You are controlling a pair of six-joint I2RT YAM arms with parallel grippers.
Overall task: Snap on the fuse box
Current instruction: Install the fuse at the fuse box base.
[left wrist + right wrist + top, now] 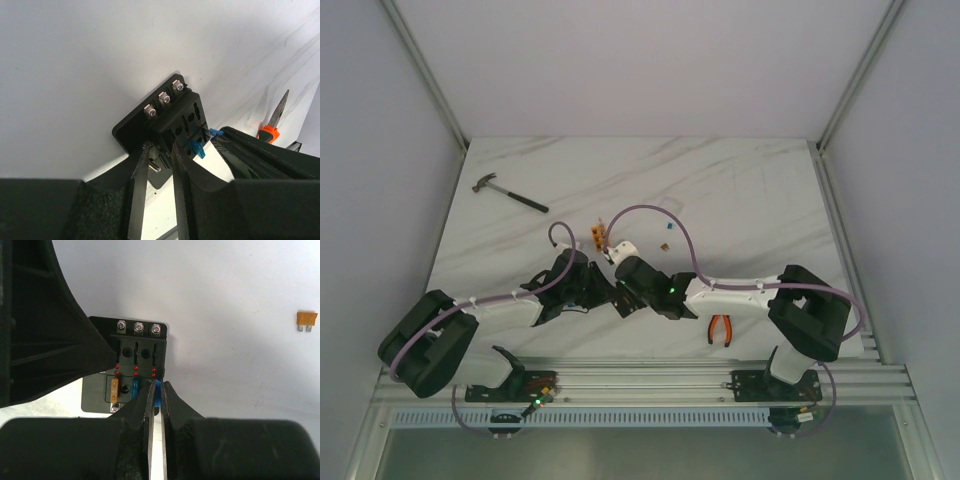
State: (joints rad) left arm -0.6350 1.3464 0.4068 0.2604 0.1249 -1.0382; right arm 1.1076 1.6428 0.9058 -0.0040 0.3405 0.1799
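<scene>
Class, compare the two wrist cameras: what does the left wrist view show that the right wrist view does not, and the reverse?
Only the left wrist view shows the orange-handled pliers. Only the right wrist view shows a loose orange fuse on the table and a seated orange fuse in the box. Both show the fuse box, its three screws, and the blue fuse in the right gripper.

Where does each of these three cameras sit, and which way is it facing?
Top external: overhead behind the bases, looking down at the table; left arm and right arm show.
Left wrist: faces along the left gripper at the fuse box.
Right wrist: looks down past the right gripper onto that fuse box.
Both wrist views share the fuse box.
</scene>
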